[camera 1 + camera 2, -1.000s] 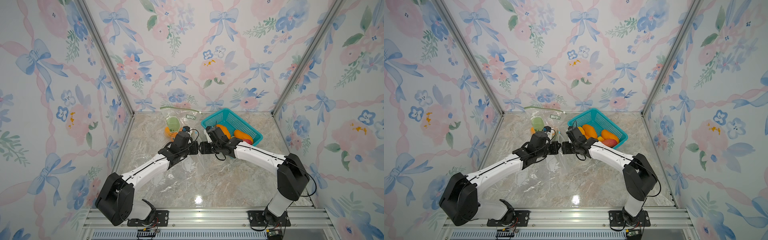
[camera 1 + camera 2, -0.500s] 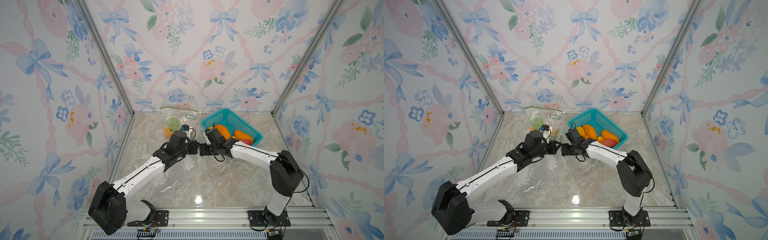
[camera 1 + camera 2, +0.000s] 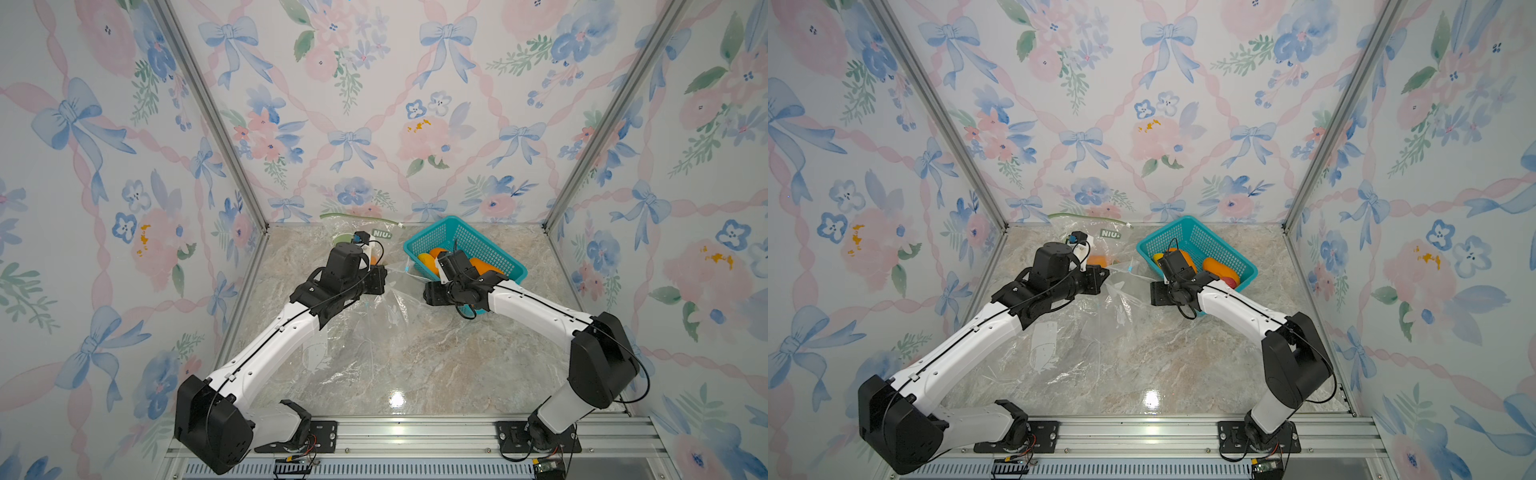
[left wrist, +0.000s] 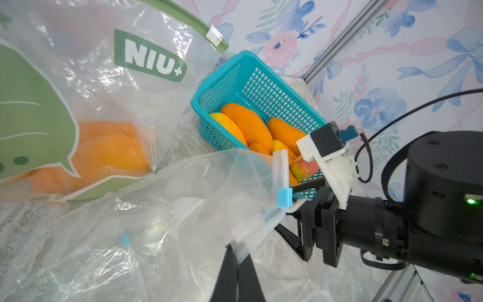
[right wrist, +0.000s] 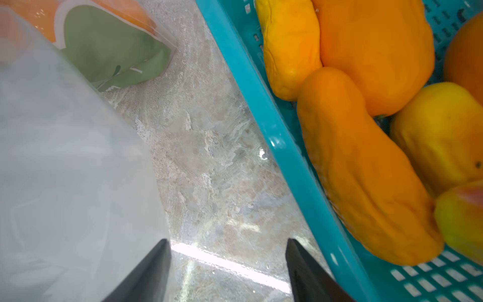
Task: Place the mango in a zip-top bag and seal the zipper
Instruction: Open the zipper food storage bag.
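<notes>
A clear zip-top bag with a blue slider lies crumpled mid-table. My left gripper is shut on its white zipper strip, seen in a top view as the left gripper. My right gripper stands open with nothing between its fingers, over bare marble between the bag and the teal basket. In the left wrist view the right gripper is just beside the slider. Several orange and yellow mangoes lie in the basket.
A second bag with a green "NIU+" label and green zipper stands against the back wall, holding orange fruit. The basket sits back right. Floral walls and metal posts close in three sides.
My two grippers, close together a second ago, have drawn apart. The right one has opened wider and moved back toward the basket. The left one stays shut on the bag and has shifted back and left.
</notes>
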`<control>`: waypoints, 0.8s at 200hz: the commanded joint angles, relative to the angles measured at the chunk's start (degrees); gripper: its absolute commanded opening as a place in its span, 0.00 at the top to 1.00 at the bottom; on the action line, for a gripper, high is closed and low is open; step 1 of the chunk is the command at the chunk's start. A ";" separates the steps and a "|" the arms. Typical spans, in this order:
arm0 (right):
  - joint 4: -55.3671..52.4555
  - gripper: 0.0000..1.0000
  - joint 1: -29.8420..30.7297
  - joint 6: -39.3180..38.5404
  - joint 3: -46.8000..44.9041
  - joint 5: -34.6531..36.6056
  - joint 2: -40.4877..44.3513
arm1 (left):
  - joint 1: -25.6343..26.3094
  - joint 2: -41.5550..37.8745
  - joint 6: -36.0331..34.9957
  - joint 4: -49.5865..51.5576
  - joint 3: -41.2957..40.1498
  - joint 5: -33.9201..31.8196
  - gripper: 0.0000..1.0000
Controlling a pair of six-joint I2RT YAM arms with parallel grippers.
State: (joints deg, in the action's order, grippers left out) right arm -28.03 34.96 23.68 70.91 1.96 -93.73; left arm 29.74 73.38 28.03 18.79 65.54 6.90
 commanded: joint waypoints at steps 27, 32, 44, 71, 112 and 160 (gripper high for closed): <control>-8.15 0.20 2.49 -3.47 5.90 0.02 0.44 | 1.42 4.83 -3.16 1.97 5.05 -1.53 1.00; -8.38 0.19 2.78 -3.40 6.29 -0.13 0.61 | 1.55 5.29 -3.04 2.03 5.24 -1.71 1.00; -8.19 0.16 3.16 -2.91 6.94 -0.89 1.24 | 1.85 6.11 -2.60 1.91 6.01 -1.77 1.00; -2.12 0.07 3.16 0.60 5.40 -5.15 3.37 | 3.37 6.88 -2.98 1.82 8.64 -0.01 1.00; 7.48 0.05 3.61 2.50 3.83 -3.22 3.14 | 3.67 5.84 -2.59 1.90 11.35 4.21 1.00; 9.00 0.06 3.80 -0.86 6.65 8.39 0.54 | 3.51 3.33 -2.10 1.89 12.01 10.18 1.00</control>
State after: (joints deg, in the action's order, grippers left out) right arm -20.32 38.22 24.58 75.72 2.24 -91.53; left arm 33.23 79.83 26.55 20.84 76.07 12.56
